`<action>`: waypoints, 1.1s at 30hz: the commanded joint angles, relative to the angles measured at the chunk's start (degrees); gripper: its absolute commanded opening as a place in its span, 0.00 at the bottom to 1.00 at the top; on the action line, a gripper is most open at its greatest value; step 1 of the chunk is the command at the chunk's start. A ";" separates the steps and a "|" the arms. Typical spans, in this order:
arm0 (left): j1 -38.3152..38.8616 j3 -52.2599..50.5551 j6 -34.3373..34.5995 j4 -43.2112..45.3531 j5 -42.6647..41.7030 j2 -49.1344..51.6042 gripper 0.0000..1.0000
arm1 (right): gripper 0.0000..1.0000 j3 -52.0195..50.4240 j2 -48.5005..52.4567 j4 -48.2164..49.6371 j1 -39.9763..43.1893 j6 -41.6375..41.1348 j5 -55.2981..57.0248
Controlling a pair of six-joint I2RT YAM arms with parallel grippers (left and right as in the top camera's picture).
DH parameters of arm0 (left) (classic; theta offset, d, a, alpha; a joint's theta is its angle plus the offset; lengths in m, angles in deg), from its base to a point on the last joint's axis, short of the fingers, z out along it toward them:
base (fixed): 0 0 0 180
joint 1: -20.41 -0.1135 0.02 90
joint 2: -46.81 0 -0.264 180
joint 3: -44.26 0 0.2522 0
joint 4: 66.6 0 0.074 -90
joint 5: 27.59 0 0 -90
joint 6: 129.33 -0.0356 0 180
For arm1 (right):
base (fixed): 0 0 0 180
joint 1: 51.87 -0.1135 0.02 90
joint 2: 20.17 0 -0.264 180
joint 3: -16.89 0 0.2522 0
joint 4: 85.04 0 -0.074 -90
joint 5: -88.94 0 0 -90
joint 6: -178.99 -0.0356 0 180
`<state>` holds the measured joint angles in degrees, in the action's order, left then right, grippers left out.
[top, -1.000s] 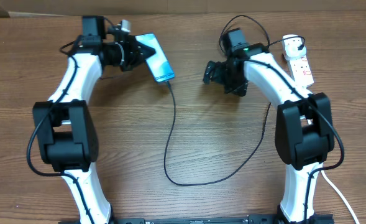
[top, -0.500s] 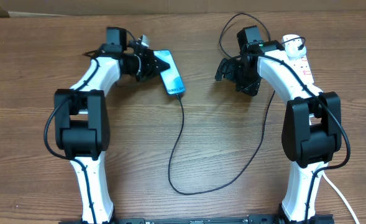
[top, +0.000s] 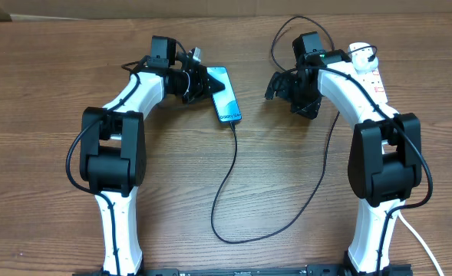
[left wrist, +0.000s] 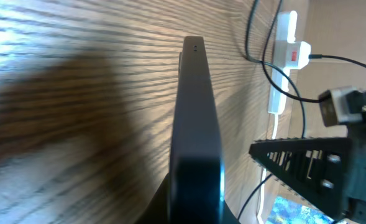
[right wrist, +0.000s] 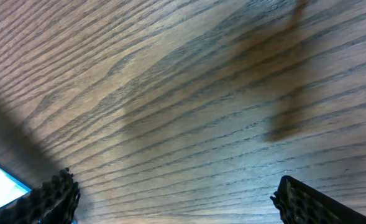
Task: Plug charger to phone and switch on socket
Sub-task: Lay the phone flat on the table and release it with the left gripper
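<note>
The phone (top: 224, 95), its blue screen facing up, is held at its far end by my left gripper (top: 200, 83), which is shut on it. In the left wrist view the phone (left wrist: 196, 124) shows edge-on as a dark slab running away from my left gripper (left wrist: 195, 208). The charger (top: 235, 142), a thin black cable, meets the phone's near short edge, loops down across the table and rises to the white plug (top: 361, 52) on the socket (top: 372, 77). My right gripper (top: 276, 84) stands open to the right of the phone; its fingers (right wrist: 299, 200) are wide apart over bare wood.
The socket (left wrist: 283, 50) lies along the far right edge, with its thick white cord (top: 421, 241) running off the front right. A cardboard wall (top: 226, 6) borders the table's far edge. Both arm bases stand at the front edge.
My left gripper has carried the phone to the right, towards the table's middle, and the cable loop followed. The right arm shifted slightly right early on and has held still since.
</note>
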<state>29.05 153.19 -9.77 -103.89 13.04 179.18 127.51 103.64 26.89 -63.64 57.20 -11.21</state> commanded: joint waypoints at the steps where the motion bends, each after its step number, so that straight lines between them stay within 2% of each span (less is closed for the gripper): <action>1: 0.04 0.55 -1.03 0.39 -1.09 2.05 0.04 | 1.00 1.03 -1.75 -0.07 -0.26 -0.39 -0.44; 14: 0.07 0.55 -1.07 0.79 -0.57 2.21 0.06 | 1.00 1.03 -1.75 0.61 -0.26 -0.39 -0.44; 19: 0.07 0.55 -1.07 0.74 1.20 2.21 0.14 | 1.00 1.03 -1.75 0.61 -0.26 -0.39 -0.44; 28: 0.07 0.55 -1.11 0.66 1.97 2.21 0.18 | 1.00 1.03 -1.75 0.59 -0.26 -0.39 -0.44; 33: 0.07 0.55 -1.29 0.66 2.03 2.21 0.27 | 1.00 1.03 -1.75 0.59 -0.26 -0.39 -0.44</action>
<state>29.01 153.19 -9.77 -103.48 15.14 181.30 127.51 103.64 27.24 -63.64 57.22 -11.37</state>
